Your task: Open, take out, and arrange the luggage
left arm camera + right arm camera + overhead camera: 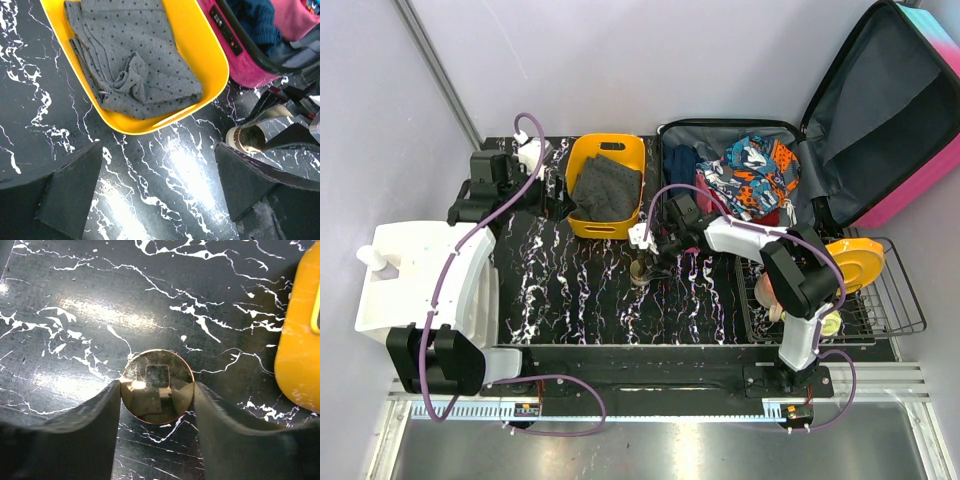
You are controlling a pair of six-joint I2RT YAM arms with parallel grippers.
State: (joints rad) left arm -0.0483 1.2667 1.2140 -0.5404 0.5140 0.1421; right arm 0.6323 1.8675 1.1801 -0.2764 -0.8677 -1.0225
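The teal-to-pink hard-shell luggage [880, 100] lies open at 1 o'clock on the black marbled desk [570, 290], its lid thrown back and clothes inside. The right hand [156, 395] releases a small round shiny gold container [157, 375] upright at desk centre, probably to set it out. The left hand [160, 172], spread wide and empty, hovers at 11 o'clock near the yellow plastic bin [582, 160], which holds a folded grey dotted cloth [605, 188].

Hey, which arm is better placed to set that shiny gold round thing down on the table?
Right. The right arm has its jaws opening around the gold round thing on both sides, over the marble table. The left arm has its jaws open and empty near the yellow bin.
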